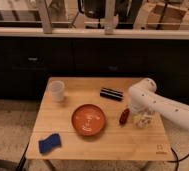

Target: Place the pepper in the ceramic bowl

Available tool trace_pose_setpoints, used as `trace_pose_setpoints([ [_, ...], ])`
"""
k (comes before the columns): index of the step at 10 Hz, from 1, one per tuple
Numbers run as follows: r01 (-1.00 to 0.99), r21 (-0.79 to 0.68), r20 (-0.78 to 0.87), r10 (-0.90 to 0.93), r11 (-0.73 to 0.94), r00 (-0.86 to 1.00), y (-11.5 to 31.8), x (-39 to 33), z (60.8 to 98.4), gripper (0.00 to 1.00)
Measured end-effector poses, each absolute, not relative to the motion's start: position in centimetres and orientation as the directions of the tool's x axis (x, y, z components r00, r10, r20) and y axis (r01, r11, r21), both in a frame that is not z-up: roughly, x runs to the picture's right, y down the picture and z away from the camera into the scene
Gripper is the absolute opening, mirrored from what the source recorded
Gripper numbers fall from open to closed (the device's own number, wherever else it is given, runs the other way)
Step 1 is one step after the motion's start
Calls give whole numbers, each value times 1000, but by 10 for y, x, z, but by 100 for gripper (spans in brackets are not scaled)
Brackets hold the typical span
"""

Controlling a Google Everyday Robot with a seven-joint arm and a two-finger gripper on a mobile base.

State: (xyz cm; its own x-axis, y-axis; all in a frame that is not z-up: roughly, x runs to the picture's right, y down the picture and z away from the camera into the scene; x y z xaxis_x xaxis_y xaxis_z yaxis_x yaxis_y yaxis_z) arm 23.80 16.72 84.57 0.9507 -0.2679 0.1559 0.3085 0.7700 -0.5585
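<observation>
The pepper (124, 117), small, dark red and glossy, lies on the wooden table (113, 145) just right of the ceramic bowl (78, 114). The bowl is wide, shallow and orange-red, has pale marks at its centre, and holds nothing else. My gripper (140, 120) hangs from the white arm (158, 102), which reaches in from the right. The gripper sits low over the table, right beside the pepper on its right. I cannot see whether it touches the pepper.
A white cup (57, 90) stands at the table's back left. A black rectangular bar (111, 93) lies at the back, behind the pepper. A blue sponge (49, 143) lies at the front left corner. Dark cabinets run behind the table.
</observation>
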Motion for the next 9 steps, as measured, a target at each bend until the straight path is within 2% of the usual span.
trace_pose_setpoints([
  [4,339,-540,163,-299,771,940,154,196,838,30],
  [6,340,-540,164,-299,770,940,155,196,839,31],
  [7,352,-539,168,-311,766,935,155,202,838,28],
  [9,375,-531,173,-337,759,926,154,216,836,7],
])
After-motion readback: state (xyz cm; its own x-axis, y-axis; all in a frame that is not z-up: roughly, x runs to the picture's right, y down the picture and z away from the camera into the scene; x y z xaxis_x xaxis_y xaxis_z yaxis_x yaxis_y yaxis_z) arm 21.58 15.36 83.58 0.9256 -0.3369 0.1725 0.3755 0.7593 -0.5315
